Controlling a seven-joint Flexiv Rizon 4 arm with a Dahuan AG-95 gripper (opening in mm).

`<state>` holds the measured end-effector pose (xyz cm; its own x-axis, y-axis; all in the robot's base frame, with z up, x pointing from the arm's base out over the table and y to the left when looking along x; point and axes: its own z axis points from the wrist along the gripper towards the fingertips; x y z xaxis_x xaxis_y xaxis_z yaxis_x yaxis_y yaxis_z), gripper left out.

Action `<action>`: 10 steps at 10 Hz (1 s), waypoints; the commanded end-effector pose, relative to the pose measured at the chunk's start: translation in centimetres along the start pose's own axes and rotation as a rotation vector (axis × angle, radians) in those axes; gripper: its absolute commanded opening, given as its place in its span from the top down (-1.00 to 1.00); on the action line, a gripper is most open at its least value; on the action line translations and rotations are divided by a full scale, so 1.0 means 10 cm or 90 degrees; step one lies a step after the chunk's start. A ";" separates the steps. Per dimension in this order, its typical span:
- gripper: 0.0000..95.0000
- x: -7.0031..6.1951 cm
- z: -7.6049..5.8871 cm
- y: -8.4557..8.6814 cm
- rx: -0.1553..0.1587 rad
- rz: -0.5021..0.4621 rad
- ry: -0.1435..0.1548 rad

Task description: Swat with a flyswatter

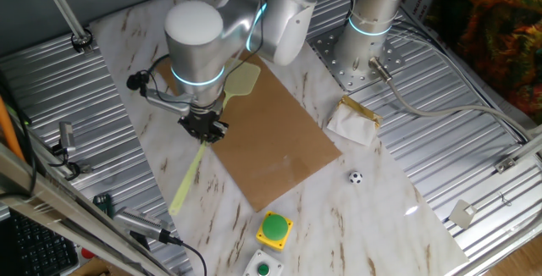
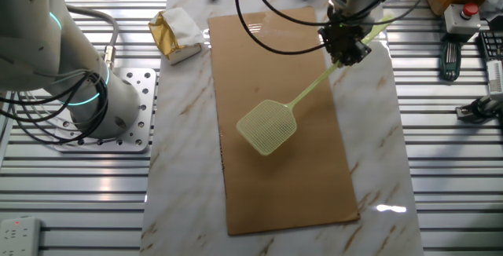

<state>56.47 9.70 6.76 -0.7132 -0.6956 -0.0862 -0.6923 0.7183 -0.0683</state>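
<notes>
The pale yellow-green flyswatter [image 2: 271, 124] has its square mesh head over the brown board [image 2: 275, 185]. Its thin handle runs up and right to my gripper [image 2: 346, 50], which is shut on the handle near its middle. In the one fixed view the head [image 1: 243, 80] shows behind the arm over the board [image 1: 271, 140], and the handle's free end [image 1: 186, 183] sticks out below my gripper [image 1: 205, 130] over the marble top. I cannot tell whether the head touches the board.
A round green button on a yellow base [image 1: 276, 228] stands near the board's front corner. A small black-and-white ball [image 1: 356, 177] and a white and gold packet [image 1: 356, 120] lie to the right. A second arm's base [image 2: 86, 99] stands on a metal plate.
</notes>
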 end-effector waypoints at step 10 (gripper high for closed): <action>1.00 0.04 0.21 0.05 -0.003 -0.017 -0.009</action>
<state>56.04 9.83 4.67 -0.6928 -0.7145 -0.0979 -0.7116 0.6993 -0.0679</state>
